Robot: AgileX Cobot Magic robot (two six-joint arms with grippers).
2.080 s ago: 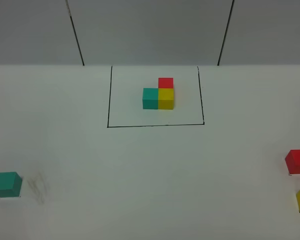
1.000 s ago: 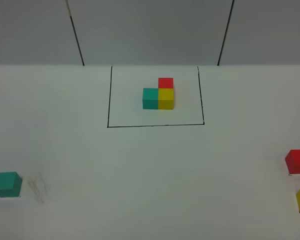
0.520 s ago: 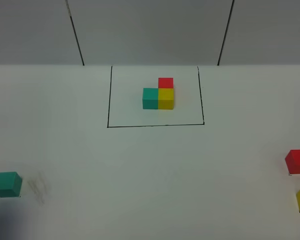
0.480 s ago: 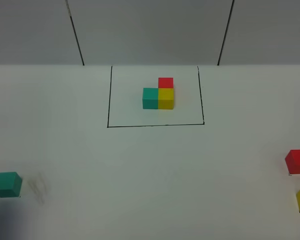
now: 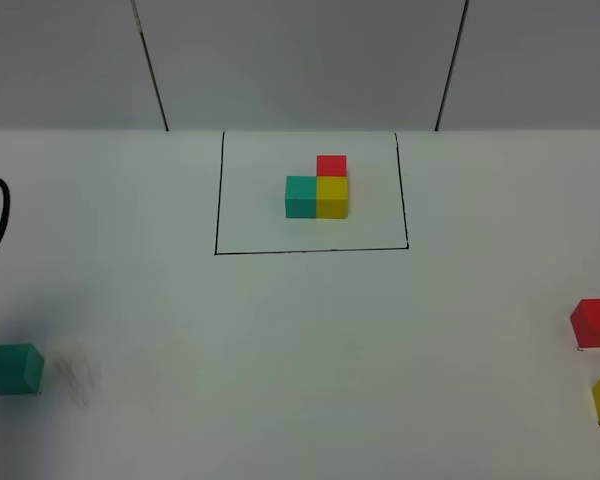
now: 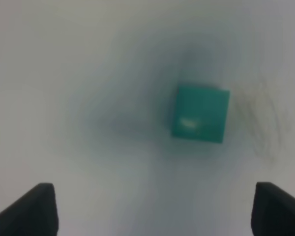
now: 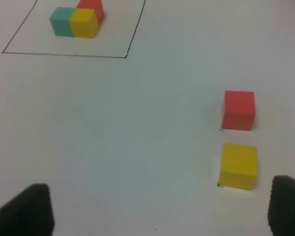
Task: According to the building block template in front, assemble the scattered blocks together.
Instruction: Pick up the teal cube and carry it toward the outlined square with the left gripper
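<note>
Cable (image 5: 2,215) entered at left | left tool (image 6: 157,211) agape, facing teal cube (image 6: 200,114) | right tool (image 7: 157,211) agape

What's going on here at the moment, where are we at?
Assembly has not started. The left gripper hovers open over the loose teal cube, not touching it. The right gripper is open and empty too, looking at the loose red cube and yellow cube, which sit close together but apart at the table's right edge. The template sits inside its black rectangle at the back. All three loose cubes lie far from each other's matching positions.
</note>
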